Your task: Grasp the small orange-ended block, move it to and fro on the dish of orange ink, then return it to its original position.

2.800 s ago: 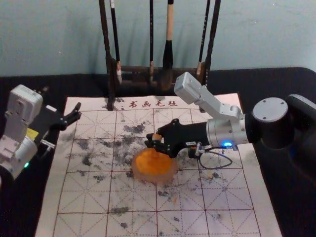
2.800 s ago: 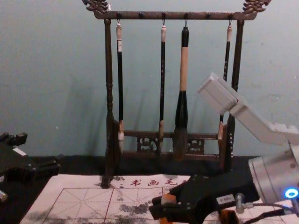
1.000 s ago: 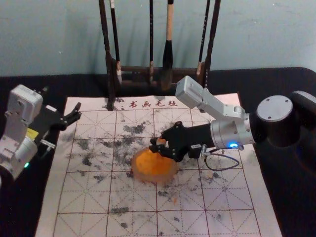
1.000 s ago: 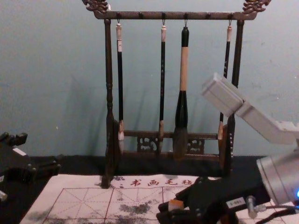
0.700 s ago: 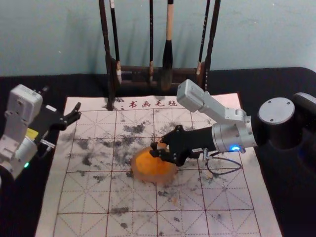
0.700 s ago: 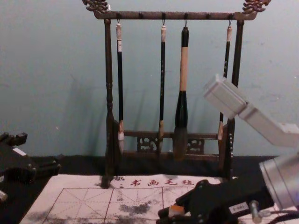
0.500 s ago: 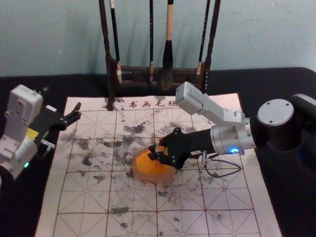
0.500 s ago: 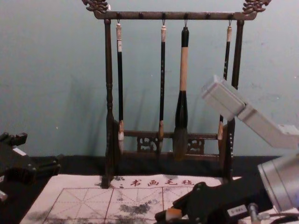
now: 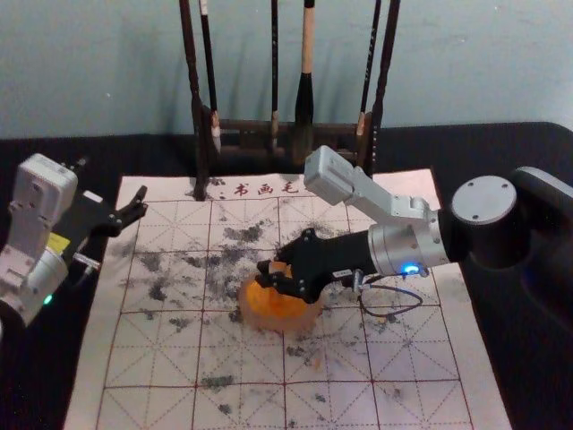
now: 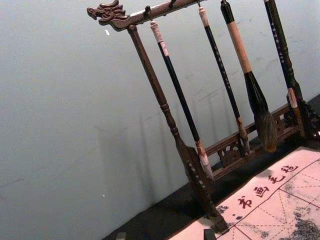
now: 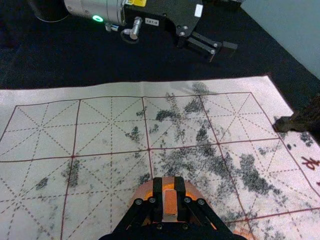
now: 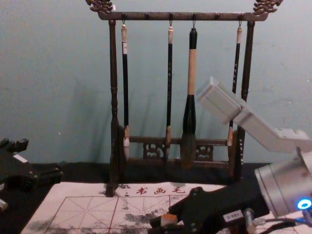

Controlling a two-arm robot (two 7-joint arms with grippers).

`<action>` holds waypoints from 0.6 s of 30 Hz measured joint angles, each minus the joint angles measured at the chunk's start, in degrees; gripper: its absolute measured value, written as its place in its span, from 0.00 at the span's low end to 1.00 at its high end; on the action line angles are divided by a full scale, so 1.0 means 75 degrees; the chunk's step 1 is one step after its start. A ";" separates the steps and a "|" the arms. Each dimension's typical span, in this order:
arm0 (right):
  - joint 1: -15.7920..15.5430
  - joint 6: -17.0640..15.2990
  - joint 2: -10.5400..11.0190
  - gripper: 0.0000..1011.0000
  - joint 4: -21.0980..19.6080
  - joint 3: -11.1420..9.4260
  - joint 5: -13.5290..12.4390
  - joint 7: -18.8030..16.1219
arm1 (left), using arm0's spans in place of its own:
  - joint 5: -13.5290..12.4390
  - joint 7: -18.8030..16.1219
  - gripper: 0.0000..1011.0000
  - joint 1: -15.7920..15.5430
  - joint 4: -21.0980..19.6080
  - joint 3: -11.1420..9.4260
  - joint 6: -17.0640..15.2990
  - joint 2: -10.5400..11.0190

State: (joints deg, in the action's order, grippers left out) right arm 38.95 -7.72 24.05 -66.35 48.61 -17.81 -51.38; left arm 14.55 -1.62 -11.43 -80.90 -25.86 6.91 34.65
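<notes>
The right gripper (image 9: 263, 274) reaches over the round dish (image 9: 251, 315) of orange ink, near the middle of the sheet. Its 2 fingers pinch the small block (image 11: 170, 202) from its 2 sides. The block is up at the tips, with its orange end showing, and the dish lies under it and around it in the right wrist view. I cannot tell if the bottom of the block touches the ink. The left gripper (image 9: 111, 183) is parked by the sheet's left edge, with its fingers spread wide and nothing in them. The white sheet (image 9: 170, 408) lies flat on the black desk (image 9: 528, 376). It has red squares, dotted lines and lots of dark gray smudges, and there is red writing at its far side. A dark wooden rack (image 12: 180, 16) stands there too, and 4 brushes (image 12: 191, 73) hang down from its top bar.
</notes>
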 joint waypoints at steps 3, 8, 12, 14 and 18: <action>0.0094 0.0061 -0.0106 0.11 0.0165 0.0030 0.0036 -0.0013 | 0.0000 0.0000 0.99 0.0000 0.0000 0.0000 0.0000 0.0000; 0.0270 0.0140 -0.0114 0.11 0.0367 -0.0014 0.0220 0.0038 | 0.0000 0.0000 0.99 0.0000 0.0000 0.0000 0.0000 0.0000; 0.0166 0.0048 0.0110 0.11 0.0117 -0.0050 0.0230 0.0046 | 0.0000 0.0000 0.99 0.0000 0.0000 0.0000 0.0000 -0.0001; 0.0125 0.0009 0.0166 0.11 0.0038 -0.0071 0.0233 0.0084 | 0.0000 0.0000 0.99 0.0000 0.0000 0.0000 0.0000 0.0000; 0.0074 -0.0032 0.0216 0.11 -0.0041 -0.0115 0.0225 0.0132 | 0.0000 0.0000 0.99 0.0000 0.0000 0.0000 0.0000 0.0000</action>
State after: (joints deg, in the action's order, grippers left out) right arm 39.51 -7.96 25.67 -66.65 47.75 -16.12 -50.40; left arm 14.55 -1.62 -11.43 -80.90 -25.86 6.91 34.65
